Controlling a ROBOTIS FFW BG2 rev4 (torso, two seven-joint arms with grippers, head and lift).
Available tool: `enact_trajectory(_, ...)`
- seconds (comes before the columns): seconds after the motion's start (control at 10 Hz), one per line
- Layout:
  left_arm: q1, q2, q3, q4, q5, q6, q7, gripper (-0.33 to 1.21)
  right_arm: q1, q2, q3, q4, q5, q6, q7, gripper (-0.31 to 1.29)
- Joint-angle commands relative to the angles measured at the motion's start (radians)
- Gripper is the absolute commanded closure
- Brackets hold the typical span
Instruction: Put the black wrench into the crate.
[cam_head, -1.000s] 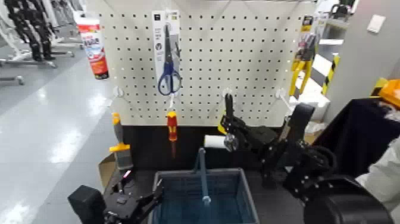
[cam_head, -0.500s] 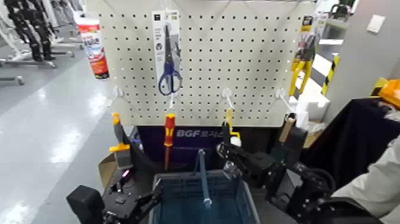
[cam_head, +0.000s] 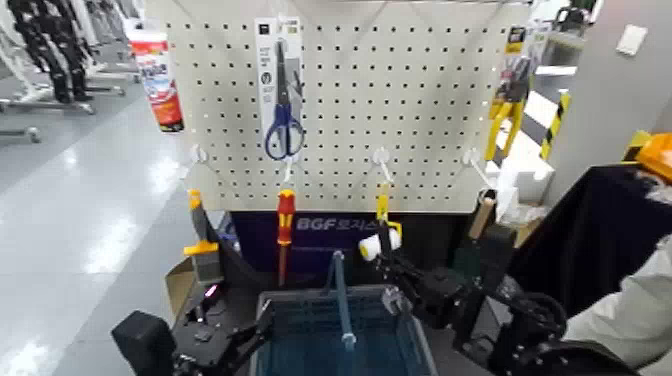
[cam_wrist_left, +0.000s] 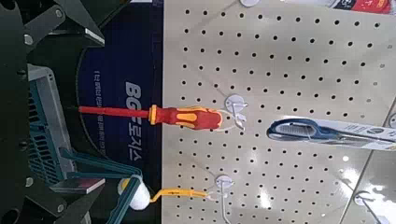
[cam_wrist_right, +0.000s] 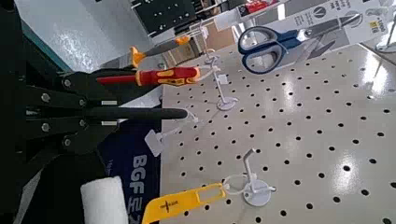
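Black wrench (cam_wrist_right: 149, 113) sits gripped in the right tool (cam_head: 391, 272), its dark handle pointing up and its silvery jaw hanging down by the right side of the crate (cam_head: 302, 294). That tool is closed narrow on it. The left tool (cam_head: 238, 306) stands wide, with nothing in its grasp, beside the crate's left side.

The crate rests on a dark counter (cam_head: 441, 342), its blue handle bar (cam_head: 343, 300) standing up over the middle. Behind rises a pale pegboard (cam_head: 340, 100) full of small holes, with hooks carrying blue-handled scissors (cam_head: 283, 135), a red-and-yellow screwdriver (cam_head: 286, 222) and a yellow tool-shaped piece (cam_head: 383, 202). A dark banner (cam_head: 325, 226) with white lettering shows below the board.

Around it is an indoor room: a glossy grey floor (cam_head: 75, 210) stretches off to the left, bright with reflected light, and a grey wall (cam_head: 610, 95) stands to the right. Nearby, dark cloth (cam_head: 575, 220) drapes a stand with something orange (cam_head: 656, 152) on top.
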Motion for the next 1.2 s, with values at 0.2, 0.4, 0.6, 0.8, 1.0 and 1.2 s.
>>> enact_trajectory(0.2, 0.0, 0.0, 0.001, -0.001, 0.001, -0.002, 0.0, 0.24, 0.017, -0.003, -0.001, 0.039, 0.029, 0.024, 0.022, 1.16)
enact_trajectory(0.4, 0.0, 0.0, 0.001, -0.001, 0.001, -0.002, 0.0, 0.24, 0.017, -0.001, 0.003, 0.086, 0.032, 0.0, 0.037, 1.16)
enact_trajectory(0.6, 0.0, -0.002, 0.001, -0.001, -0.001, -0.003, 0.0, 0.24, 0.015, 0.002, 0.006, 0.132, 0.038, -0.016, 0.051, 1.16)
enact_trajectory(0.8, -0.001, -0.003, 0.001, -0.001, -0.001, -0.003, 0.0, 0.24, 0.001, 0.006, 0.006, 0.166, 0.07, -0.017, 0.079, 1.16)
enact_trajectory(1.0, -0.001, -0.003, 0.001, -0.001, 0.001, -0.005, 0.0, 0.24, -0.02, 0.006, 0.012, 0.212, 0.085, -0.037, 0.096, 1.16)
enact_trajectory(1.2, -0.001, -0.003, 0.002, -0.001, 0.001, -0.005, 0.0, 0.24, -0.032, 0.006, 0.018, 0.25, 0.099, -0.054, 0.1, 1.16)
